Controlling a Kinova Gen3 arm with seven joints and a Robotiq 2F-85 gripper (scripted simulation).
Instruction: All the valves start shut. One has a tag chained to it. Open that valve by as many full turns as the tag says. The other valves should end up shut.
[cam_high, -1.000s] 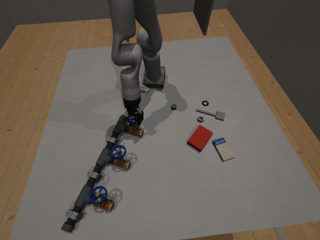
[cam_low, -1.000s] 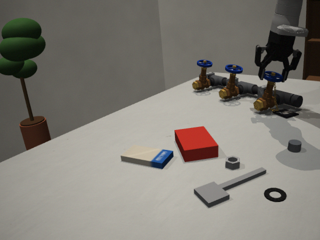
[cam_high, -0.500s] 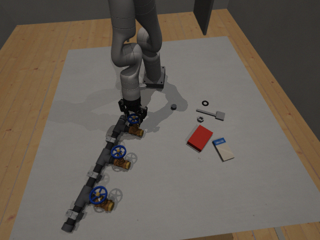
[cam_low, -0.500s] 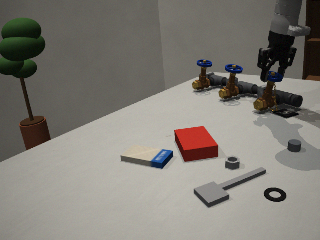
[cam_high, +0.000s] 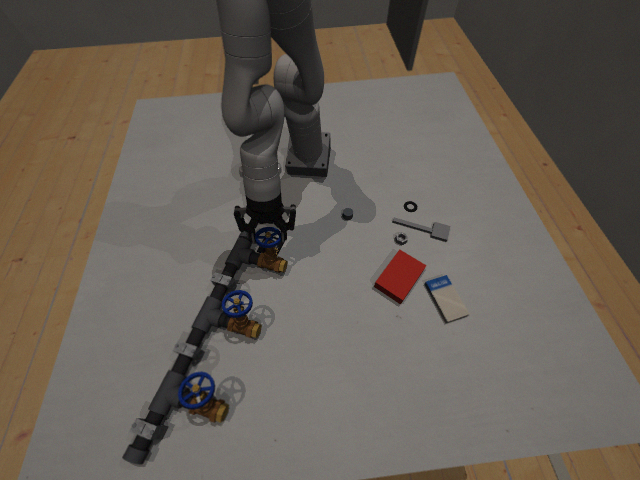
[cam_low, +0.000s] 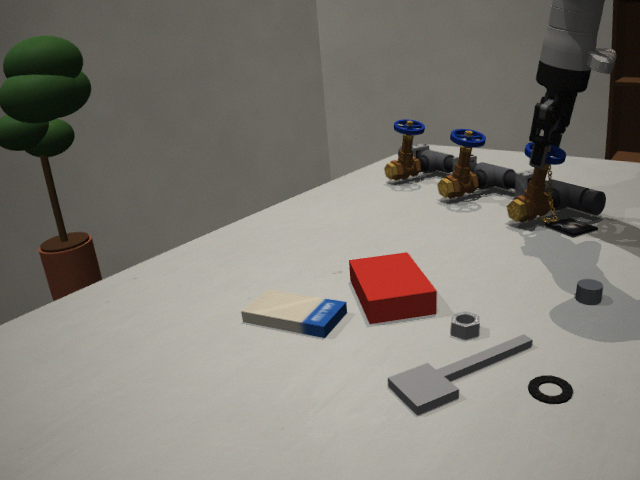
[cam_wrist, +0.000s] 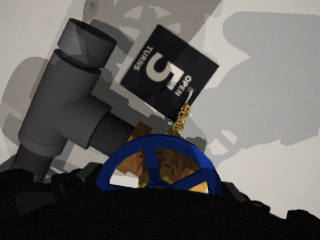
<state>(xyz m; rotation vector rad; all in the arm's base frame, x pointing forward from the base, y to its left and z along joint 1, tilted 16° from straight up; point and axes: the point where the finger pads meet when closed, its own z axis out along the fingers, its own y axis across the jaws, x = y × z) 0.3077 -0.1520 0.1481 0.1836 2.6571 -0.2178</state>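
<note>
Here in the exterior view the gripper (cam_high: 264, 227) (cam_low: 547, 134) covers part of the nearest blue wheel (cam_high: 268, 239) (cam_low: 550, 153) (cam_wrist: 160, 150), the tag (cam_low: 571, 226) (cam_wrist: 170, 72) there too slanted to read; down in the wrist view black gripper parts hide the wheel's lower half, and they cut off the pipe (cam_high: 222, 279) (cam_low: 568, 193) (cam_wrist: 55, 110)
</note>
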